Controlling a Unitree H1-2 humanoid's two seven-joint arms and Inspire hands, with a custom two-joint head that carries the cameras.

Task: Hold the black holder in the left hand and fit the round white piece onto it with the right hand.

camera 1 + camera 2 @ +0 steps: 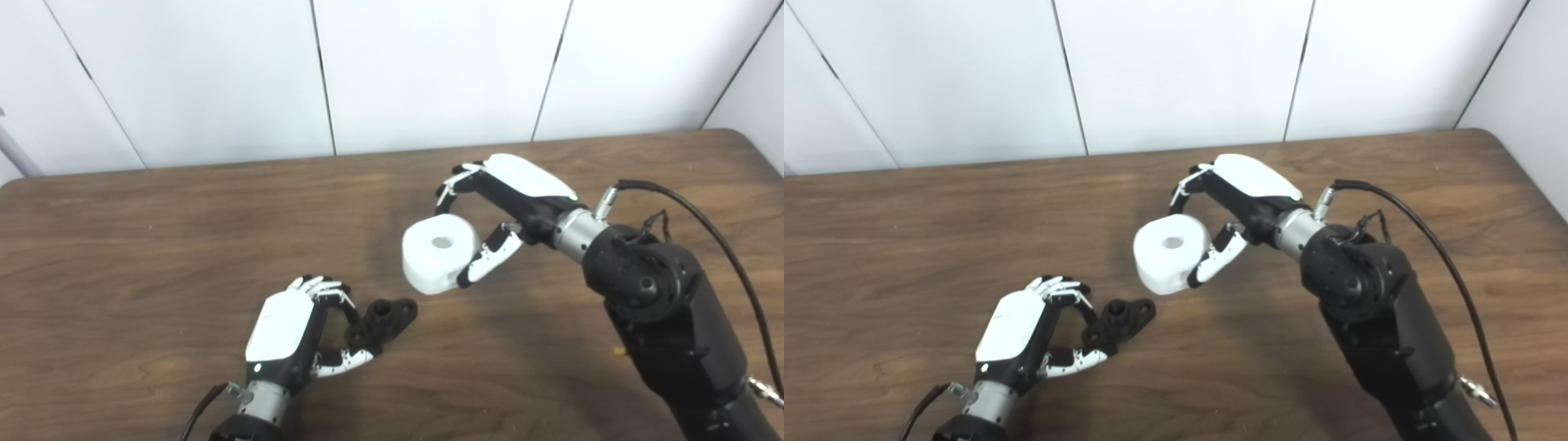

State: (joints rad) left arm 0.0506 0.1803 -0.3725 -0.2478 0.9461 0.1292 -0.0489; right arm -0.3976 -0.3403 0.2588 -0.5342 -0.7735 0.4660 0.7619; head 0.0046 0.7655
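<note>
The left hand grips the black holder low on the table (bare wood all around). The right hand holds the round white piece up and right of it, apart.

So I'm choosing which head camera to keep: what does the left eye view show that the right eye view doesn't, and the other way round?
Only the left eye view: a grey bar at the far left edge, beside the wall.
Only the right eye view: nothing clear beyond a little more table on the right.
Both: the left hand shut on the black holder low over the table, and the right hand shut on the round white piece, its centre hole facing up, apart from the holder.
</note>
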